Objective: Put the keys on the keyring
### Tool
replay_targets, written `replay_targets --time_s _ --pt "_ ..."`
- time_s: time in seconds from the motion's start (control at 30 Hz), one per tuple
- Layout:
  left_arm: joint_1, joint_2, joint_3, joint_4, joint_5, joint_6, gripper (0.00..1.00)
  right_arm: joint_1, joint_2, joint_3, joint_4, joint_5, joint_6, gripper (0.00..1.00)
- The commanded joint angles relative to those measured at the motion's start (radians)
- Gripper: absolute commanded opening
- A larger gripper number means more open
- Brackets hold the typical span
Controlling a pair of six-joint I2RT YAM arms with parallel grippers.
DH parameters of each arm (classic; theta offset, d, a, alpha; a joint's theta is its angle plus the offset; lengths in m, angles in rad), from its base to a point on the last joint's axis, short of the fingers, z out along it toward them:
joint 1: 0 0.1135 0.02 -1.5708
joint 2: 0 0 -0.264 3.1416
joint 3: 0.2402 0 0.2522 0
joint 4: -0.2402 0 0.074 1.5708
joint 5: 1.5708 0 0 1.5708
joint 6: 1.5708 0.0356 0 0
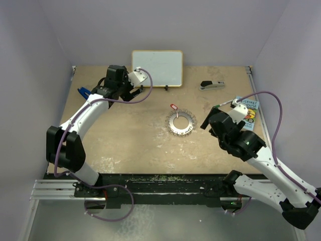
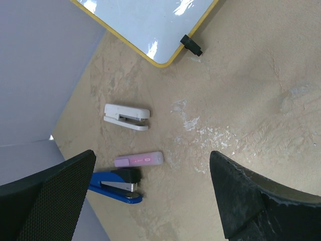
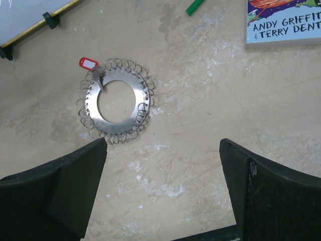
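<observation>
Right wrist view: found keyring (image 3: pixel 118 100) flat on table (image 3: pixel 210 110), at 11 o'clock from right gripper (image 3: pixel 163 146), jaws spread, empty. Found key (image 3: pixel 90 64) touching keyring rim at 11 o'clock, long axis 11-to-5. Left gripper (image 2: pixel 151 163) likewise spread, well apart; judged right arm nearer.

Whiteboard (image 1: pixel 156 69) at the back (yellow-framed) — white stapler (image 2: pixel 127 117), blue stapler (image 2: pixel 118 185), book (image 3: pixel 283 25).

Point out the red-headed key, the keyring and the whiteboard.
key (image 3: pixel 89 63), right wrist view, on its red head.
keyring (image 3: pixel 142 100), right wrist view, on the flat band right of the hole.
whiteboard (image 1: pixel 157 68), top external view, middle of its white face.
</observation>
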Motion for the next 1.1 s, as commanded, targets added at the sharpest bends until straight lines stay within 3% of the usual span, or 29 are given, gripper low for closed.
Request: replay_targets --time_s 0.0,1.07 --pt "0.007 -0.035 0.022 0.04 0.007 -0.026 0.98 -0.004 -0.002 0.028 -0.013 0.035 -0.009 1.0" --pt "0.01 -0.042 0.033 0.039 0.005 -0.031 0.98 -0.004 -0.013 0.026 -0.042 0.038 0.008 1.0"
